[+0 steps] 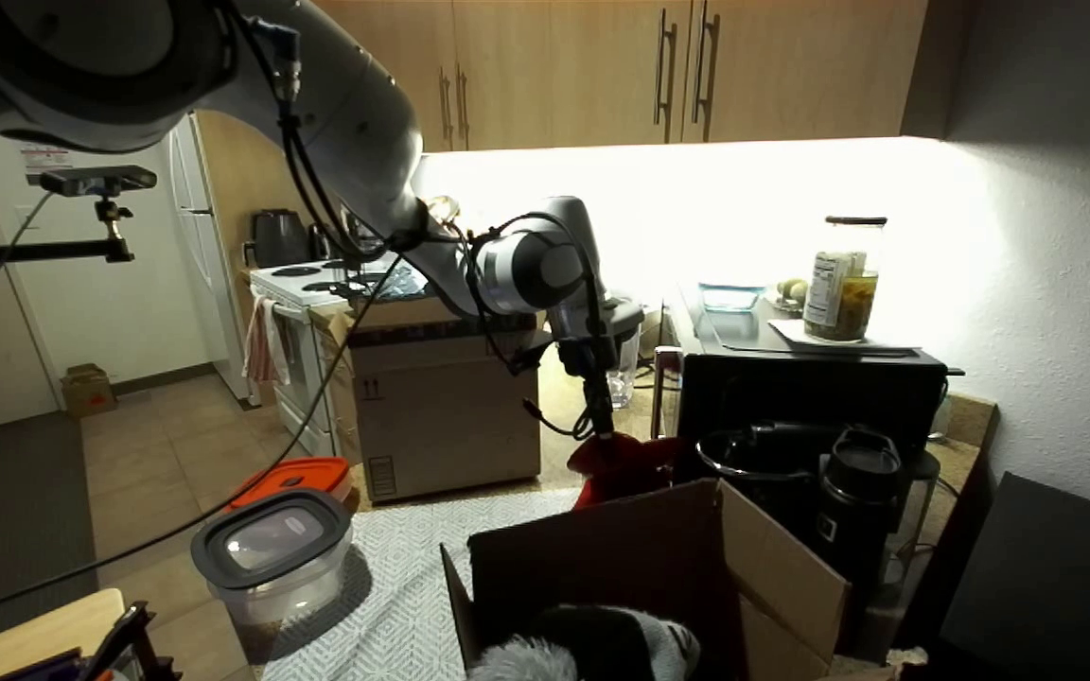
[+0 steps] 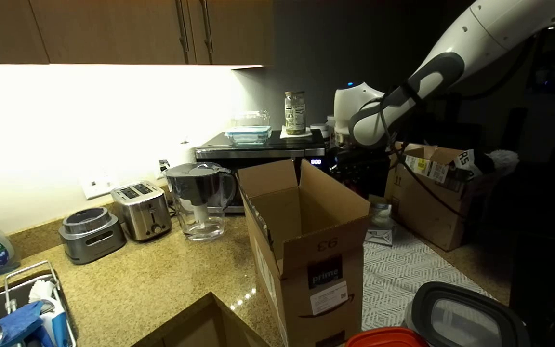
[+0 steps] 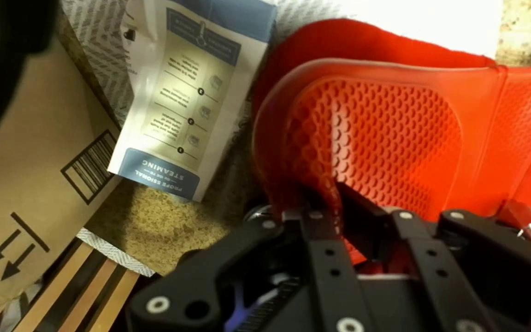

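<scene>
In an exterior view, I observe the gripper (image 1: 605, 430) pointing down, slightly right of the frame's center. Directly beneath it is the red mitt (image 1: 628, 473); its lower part is hidden by the stuffed carton (image 1: 777, 572), open in the lower center-right with grey fur (image 1: 526, 657) inside. A black microwave (image 1: 791, 392) stands to the right; a grey-lidded container (image 1: 271, 539) sits at the lower left.

In an exterior view, the arm (image 2: 475, 48) enters from the upper right corner and ends in a dark mass right of center. Neither jaws nor mitt can be read there. A tall Amazon carton (image 2: 301, 260) occupies the central foreground; the stuffed carton stands at the right.

In the wrist view, the jaws, low and right of center, are clenched on the red mitt: a strip near its lower left is pinched between the fingers (image 3: 364, 221). The honeycomb face extends toward the right edge. A white packet (image 3: 191, 101) lies upper left of center, clear of the jaws. Whether the mitt bears on the counter (image 3: 178, 226), I cannot tell.

Step in hand, by my judgement: securing the mitt. The next move calls for a firm pinch and clearance above the carton flaps.
</scene>
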